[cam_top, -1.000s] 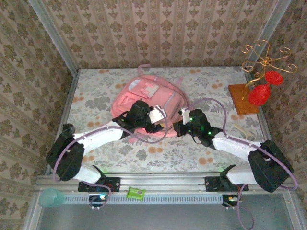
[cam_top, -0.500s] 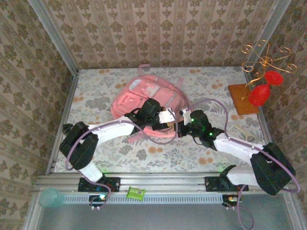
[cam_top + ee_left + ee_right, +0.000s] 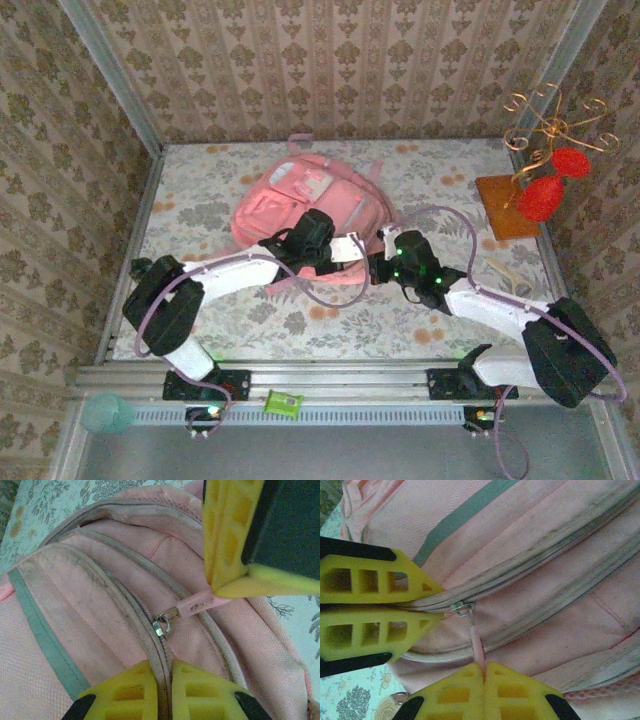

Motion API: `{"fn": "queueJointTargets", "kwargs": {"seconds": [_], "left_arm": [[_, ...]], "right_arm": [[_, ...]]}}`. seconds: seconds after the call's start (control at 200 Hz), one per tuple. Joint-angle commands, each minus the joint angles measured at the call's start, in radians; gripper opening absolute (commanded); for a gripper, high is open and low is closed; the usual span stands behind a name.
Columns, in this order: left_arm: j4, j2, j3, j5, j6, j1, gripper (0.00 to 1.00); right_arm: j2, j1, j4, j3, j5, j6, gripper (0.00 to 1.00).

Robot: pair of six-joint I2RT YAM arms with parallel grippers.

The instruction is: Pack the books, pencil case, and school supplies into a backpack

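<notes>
The backpack (image 3: pixel 290 200) lies flat on the table (image 3: pixel 440 320), left of centre and towards the far side. Its near right edge reaches under both wrists. On that edge we see the zip slider (image 3: pixel 161 626), with a pink tab (image 3: pixel 197 606) trailing from it.

The seam (image 3: pixel 530 562) carrying the slider is the long axis that matters here. In the right wrist view it runs from the lower left up to the upper right, and the slider sits at its lower left end.

The left claw (image 3: pixel 163 666) is clenched on the seam just beside the slider, pinning the fabric. The right claw (image 3: pixel 483 669) is clenched on the end of the tab, so the slider lies straight ahead of its fingertips. The tab stands nearly square to the seam.

The two claws almost touch, one on each side of the slider. We judge that the right claw is the one to move and the left is the anchor.

To travel, the slider has to go along the seam and away from the left claw, which is up and to the right in the right wrist view. We think a pull straight back along the tab would only lift the cloth. We cannot tell from these views whether the teeth ahead of the slider are open or shut.
</notes>
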Motion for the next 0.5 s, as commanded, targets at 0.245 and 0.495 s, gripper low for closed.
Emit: {"fn": "queueJointTargets", "kwargs": {"seconds": [0.245,0.495], "left_arm": [[0.014,-0.138,-0.135,0.164,0.017,0.076,0.0],[0.03,-0.147,-0.146,0.173,0.011,0.08,0.0]], "right_arm": [[0.011,-0.006,-0.155,0.081,0.13,-0.055,0.0],[-0.041,-0.011,-0.067,0.055,-0.197,-0.124,0.19]]}}
